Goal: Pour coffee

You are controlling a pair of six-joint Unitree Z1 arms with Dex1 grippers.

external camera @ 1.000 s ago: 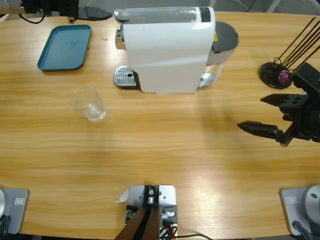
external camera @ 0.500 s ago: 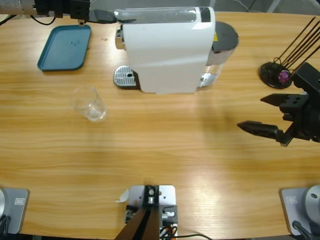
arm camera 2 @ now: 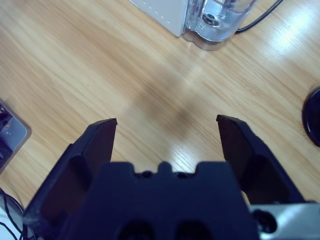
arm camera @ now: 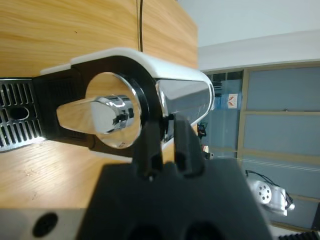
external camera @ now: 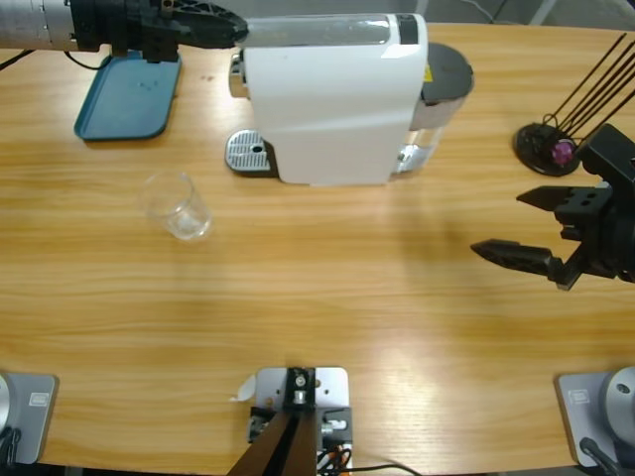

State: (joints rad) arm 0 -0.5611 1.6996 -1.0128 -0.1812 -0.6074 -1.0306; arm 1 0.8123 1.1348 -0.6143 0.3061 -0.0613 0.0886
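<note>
Because my left tool has its jaws pressed nearly together, clenched on nothing, I judge it is meant to push rather than to grip: it sits at the far left end of the white coffee machine, and in the left wrist view the narrow jaws point just beside the chrome spout head set in its black ring. Whether the tips touch the machine I cannot tell. Below that spout lies the metal drip grate, bare, with no vessel on it.

My right tool hangs released, jaws spread wide, over bare wood at the right of the tabletop, well apart from everything; it looks parked, waiting its turn. Its own view shows wood and, at the far edge, the machine's clear water tank with a black cable running off.

The empty glass cup stands upright to the left, nearer than the grate and clear of it. I see no coffee in it or anywhere else, so to my mind nothing has been brewed yet and the cup still has to go under the spout.

Around this: a teal tray at the far left, partly under my left arm, and a black stand with thin rods at the far right. Neither blocks the path from cup to grate; the open wood between them is free.
</note>
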